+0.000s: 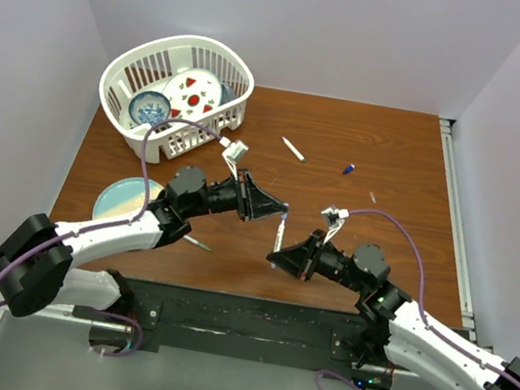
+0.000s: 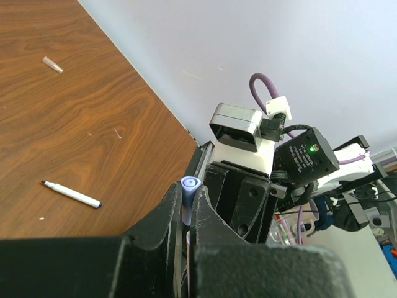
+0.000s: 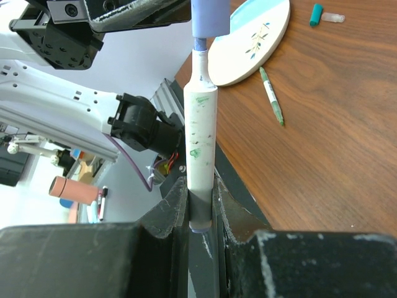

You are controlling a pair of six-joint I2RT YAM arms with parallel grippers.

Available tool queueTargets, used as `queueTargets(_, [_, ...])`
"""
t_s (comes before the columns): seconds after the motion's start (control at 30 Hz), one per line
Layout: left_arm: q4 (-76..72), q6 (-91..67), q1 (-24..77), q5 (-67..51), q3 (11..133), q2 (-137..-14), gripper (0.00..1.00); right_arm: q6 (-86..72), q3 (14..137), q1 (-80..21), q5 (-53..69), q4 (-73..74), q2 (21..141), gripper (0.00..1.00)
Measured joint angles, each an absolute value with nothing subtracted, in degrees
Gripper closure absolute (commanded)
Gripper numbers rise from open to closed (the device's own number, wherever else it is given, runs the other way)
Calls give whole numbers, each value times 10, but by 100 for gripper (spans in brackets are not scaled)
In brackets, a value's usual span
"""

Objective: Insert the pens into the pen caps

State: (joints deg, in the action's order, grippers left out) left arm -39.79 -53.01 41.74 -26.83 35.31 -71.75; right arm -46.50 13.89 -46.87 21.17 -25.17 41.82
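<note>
- Left arm stretches toward the centre, its end effector pinched shut on a cap.
- Right arm reaches in opposite, its end effector clamped around a pen.

- The overhead view is bright and even; the light is soft and appears to come from above.
- Shadows on the desk are weak, only faint dark patches close under the two arms and beside the white basket.
- The pale walls take a light violet tint, with no hard glare.
- In this view the walls lean outward toward the corners.
- In the left wrist view the wood shows a mild sheen. The near black jaws are blurred, while the farther desk is sharp.
- In the right wrist view the white pen is sharp and well lit. The jaws below are soft, and the background on the left is washed out and unfocused.
</note>
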Motion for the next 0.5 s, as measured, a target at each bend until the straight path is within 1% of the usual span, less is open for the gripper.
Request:
queueTargets(0.27, [-406,-535,417,-275,353,-723,100,-465,139,-469,208,-246,418,100])
queueTargets(0.5, [-481,-554,416,-305,314,-724,100,-469,139,-474,202,-230,404,100])
